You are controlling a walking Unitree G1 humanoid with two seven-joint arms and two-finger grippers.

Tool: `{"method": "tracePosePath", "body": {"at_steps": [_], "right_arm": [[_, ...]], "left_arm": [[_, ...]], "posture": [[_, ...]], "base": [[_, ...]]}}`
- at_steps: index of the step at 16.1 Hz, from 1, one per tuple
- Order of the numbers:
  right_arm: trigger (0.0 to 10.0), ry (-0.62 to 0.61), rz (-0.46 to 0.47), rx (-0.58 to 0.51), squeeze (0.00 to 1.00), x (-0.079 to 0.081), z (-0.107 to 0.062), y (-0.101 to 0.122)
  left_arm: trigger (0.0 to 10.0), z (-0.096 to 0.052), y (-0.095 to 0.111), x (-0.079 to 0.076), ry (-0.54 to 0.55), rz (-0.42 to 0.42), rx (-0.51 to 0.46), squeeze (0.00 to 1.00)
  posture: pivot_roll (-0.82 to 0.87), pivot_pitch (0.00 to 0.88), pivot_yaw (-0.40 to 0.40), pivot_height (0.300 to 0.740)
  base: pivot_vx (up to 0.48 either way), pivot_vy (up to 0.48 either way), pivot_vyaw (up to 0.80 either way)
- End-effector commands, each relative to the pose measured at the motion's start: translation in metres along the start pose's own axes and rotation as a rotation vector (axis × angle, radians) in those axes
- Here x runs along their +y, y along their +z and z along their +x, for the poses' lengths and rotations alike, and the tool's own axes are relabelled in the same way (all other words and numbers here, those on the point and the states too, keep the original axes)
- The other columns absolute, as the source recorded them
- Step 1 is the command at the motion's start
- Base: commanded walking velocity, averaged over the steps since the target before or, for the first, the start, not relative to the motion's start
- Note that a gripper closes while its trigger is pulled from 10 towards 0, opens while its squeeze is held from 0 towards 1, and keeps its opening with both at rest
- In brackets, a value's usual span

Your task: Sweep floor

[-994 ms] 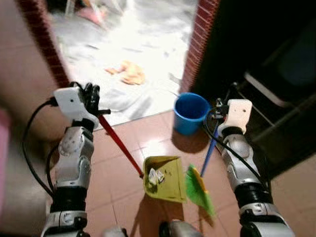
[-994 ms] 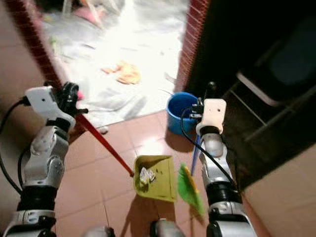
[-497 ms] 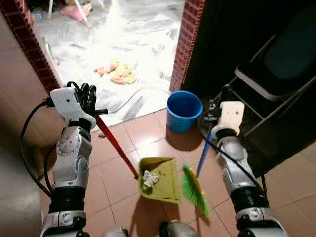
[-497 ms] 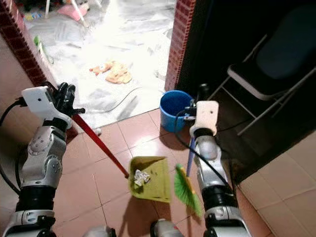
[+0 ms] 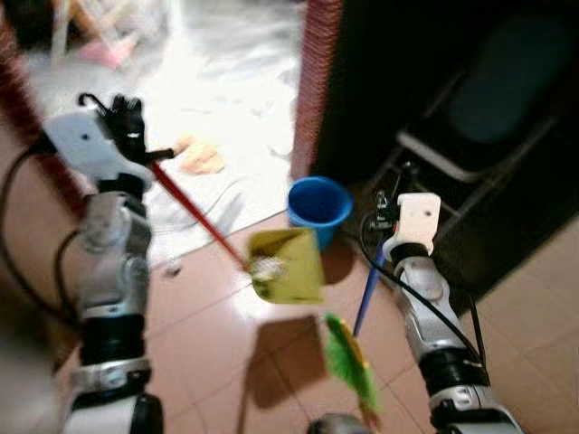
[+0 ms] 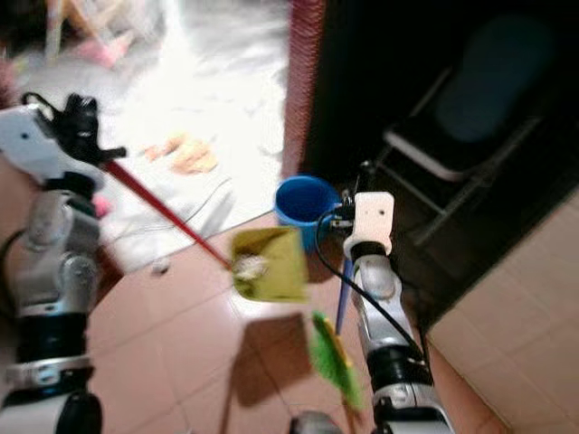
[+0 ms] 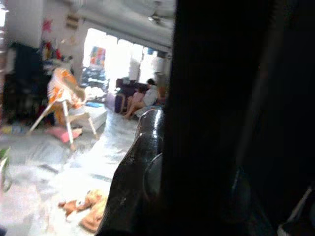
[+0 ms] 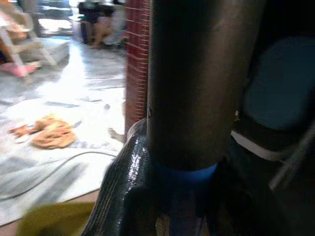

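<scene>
Our left gripper is raised at our left side, its black fingers clamped on the top of the long red handle of a yellow-green plastic dustpan. The handle slants down from the gripper to the pan, and the pan hangs in the air, lifted clear of the reddish-brown tiled floor, with its shadow on the tiles beneath it. A small heap of pale litter lies in the pan close to where the handle joins it.

Our right gripper is up at our right side, its fingers closed around the blue handle of a broom with green bristles. The handle runs down and inward, and the bristles sit low over the tiles near our feet, below and just right of the dustpan. The right wrist view looks straight along that handle, dark at the top with blue below.

A round blue plastic bucket stands on the tiles just beyond the dustpan, beside a red brick pillar. Beyond the pillar lies a bright, pale floor with an orange crumpled cloth on it. To our right, in the dark, stands a folding chair with a dark seat. Both head views are blurred.
</scene>
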State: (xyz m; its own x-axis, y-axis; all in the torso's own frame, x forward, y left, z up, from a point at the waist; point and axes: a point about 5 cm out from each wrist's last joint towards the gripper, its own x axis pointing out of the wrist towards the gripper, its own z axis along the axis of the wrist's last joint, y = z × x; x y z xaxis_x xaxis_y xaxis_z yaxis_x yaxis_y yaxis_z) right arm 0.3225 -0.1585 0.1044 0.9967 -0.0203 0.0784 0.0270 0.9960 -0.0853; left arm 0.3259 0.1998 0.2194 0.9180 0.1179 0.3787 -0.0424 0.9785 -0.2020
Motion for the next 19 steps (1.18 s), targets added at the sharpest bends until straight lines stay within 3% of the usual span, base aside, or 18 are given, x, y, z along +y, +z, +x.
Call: {"method": "tracePosePath", "body": {"at_steps": [1,10,14,16,19], "right_arm": [[10.0,-0.017,-0.021,-0.015,0.0,-0.006,0.003,0.005],[10.0,0.005,-0.024,-0.01,0.0,-0.001,-0.001,0.003],[10.0,0.012,-0.024,-0.008,0.0,0.001,0.0,0.003],[10.0,0.022,-0.025,-0.005,0.0,0.004,-0.001,0.002],[10.0,0.024,-0.027,-0.006,0.0,0.004,-0.002,0.002]], "left_arm": [[10.0,0.005,0.016,-0.015,-0.035,-0.054,-0.072,0.0],[10.0,0.021,0.029,-0.015,0.064,-0.049,-0.134,0.0],[10.0,0.029,0.046,-0.002,0.219,-0.038,-0.206,0.0],[10.0,0.035,0.057,-0.007,0.218,-0.007,-0.251,0.0],[10.0,0.036,0.056,-0.013,0.208,0.012,-0.268,0.0]], "posture": [[-0.05,0.0,-0.008,0.74],[-0.06,0.0,-0.001,0.74],[-0.06,0.0,0.0,0.74],[-0.06,0.0,0.0,0.74],[-0.07,0.0,0.006,0.74]], "base": [[0.304,0.0,-0.66],[0.44,0.0,-0.05],[0.442,0.0,0.0],[0.429,0.0,0.0],[0.425,0.0,0.0]]}}
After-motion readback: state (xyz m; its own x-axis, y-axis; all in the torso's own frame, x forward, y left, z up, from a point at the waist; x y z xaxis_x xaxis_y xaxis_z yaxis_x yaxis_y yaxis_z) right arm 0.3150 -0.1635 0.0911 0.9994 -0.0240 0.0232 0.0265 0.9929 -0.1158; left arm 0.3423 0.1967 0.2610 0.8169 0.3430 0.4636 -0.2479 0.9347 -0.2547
